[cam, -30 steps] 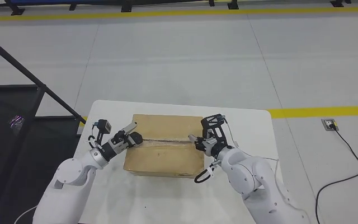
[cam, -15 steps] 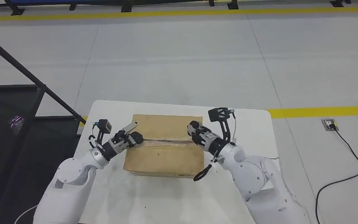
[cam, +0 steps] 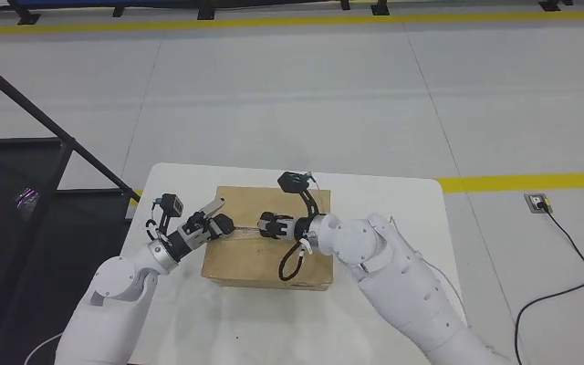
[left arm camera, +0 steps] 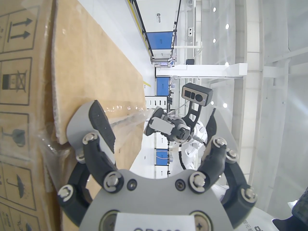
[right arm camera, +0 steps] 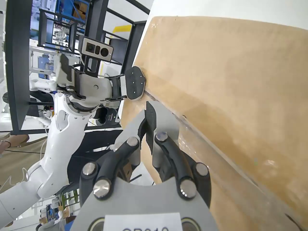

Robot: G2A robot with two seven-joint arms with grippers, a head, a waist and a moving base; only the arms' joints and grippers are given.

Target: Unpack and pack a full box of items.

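The box [cam: 265, 260] sits closed on the tabletop [cam: 392, 196], its taped seam [cam: 245, 230] running arm to arm; my right tool [cam: 266, 224] is pinched on the tape [left arm camera: 130, 118] at mid-seam, my left tool [cam: 221, 217] splayed open at the seam's left end, straight ahead of it.

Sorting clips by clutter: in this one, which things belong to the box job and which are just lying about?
Job: cardboard box, clear tape on its top seam, left gripper open at the box's end, right gripper shut on the tape.
Lying about: black frame beside the table, floor socket, yellow floor line.
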